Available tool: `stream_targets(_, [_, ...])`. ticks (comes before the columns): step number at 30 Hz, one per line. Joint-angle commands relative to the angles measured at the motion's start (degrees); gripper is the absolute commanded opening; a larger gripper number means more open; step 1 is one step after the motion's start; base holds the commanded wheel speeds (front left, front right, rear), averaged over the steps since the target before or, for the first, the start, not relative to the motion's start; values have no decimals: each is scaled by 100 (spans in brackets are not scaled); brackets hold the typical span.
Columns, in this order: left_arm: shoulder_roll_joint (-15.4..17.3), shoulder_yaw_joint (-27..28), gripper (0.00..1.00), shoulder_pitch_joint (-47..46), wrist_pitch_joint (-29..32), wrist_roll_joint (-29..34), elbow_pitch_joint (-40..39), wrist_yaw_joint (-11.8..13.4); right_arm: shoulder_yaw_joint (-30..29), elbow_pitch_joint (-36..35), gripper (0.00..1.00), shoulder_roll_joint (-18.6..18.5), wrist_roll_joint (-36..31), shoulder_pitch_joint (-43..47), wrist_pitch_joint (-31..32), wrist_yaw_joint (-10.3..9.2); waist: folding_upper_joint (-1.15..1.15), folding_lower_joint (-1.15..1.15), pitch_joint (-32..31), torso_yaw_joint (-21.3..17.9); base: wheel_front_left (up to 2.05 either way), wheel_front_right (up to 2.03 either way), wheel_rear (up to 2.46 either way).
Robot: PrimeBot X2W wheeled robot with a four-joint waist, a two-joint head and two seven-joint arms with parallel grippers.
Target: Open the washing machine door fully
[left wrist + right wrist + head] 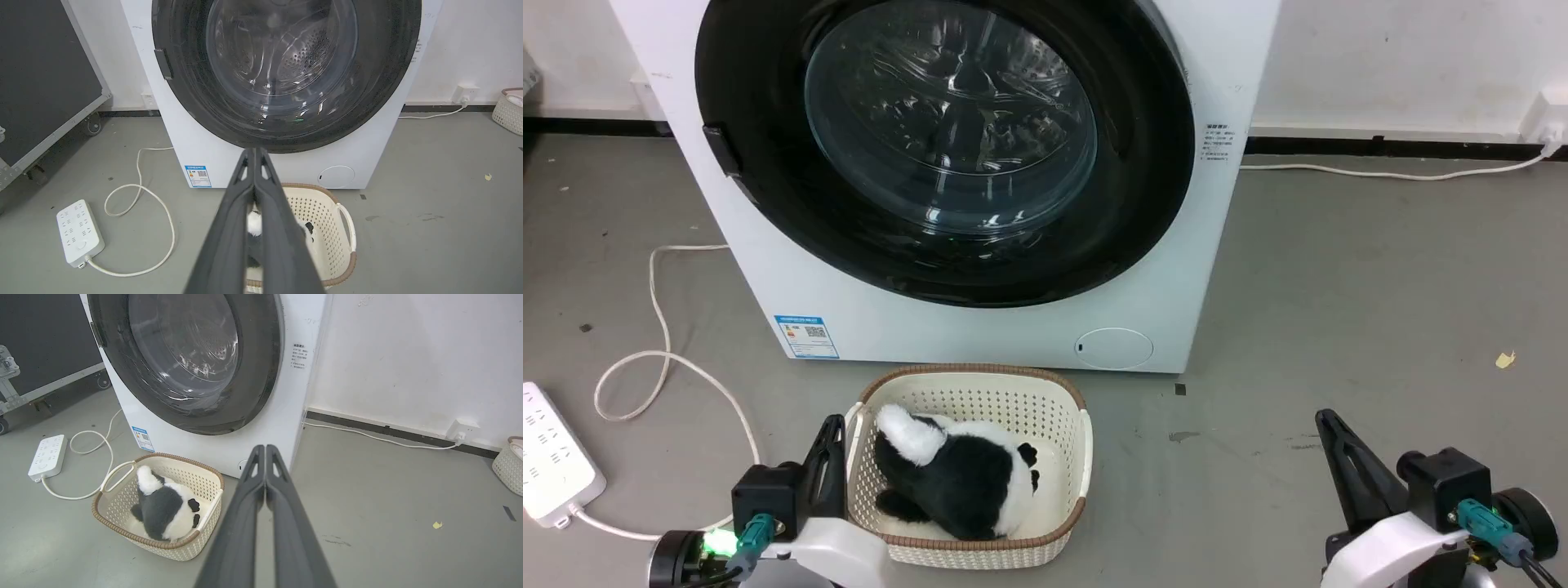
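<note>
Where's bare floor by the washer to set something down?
Bare floor right of the basket, between washer and right tool. Left is crowded: cable loops and power strip. Basket blocks the washer's front.

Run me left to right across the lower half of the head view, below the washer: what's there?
White power strip → left gripper → cream basket holding a panda plush → right gripper → yellow scrap on the floor.
</note>
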Motion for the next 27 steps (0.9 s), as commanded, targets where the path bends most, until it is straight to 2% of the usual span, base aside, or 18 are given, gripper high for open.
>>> stream_targets(1, [8,-1,0,-86,1,51,-20,-25,-4,15,0,27,-36,-68,8,-4,0,0,0,0,0,0,0])
stream_targets(27, [8,-1,0,-86,1,51,-20,-25,-4,15,0,27,-36,-68,8,-4,0,0,0,0,0,0,0])
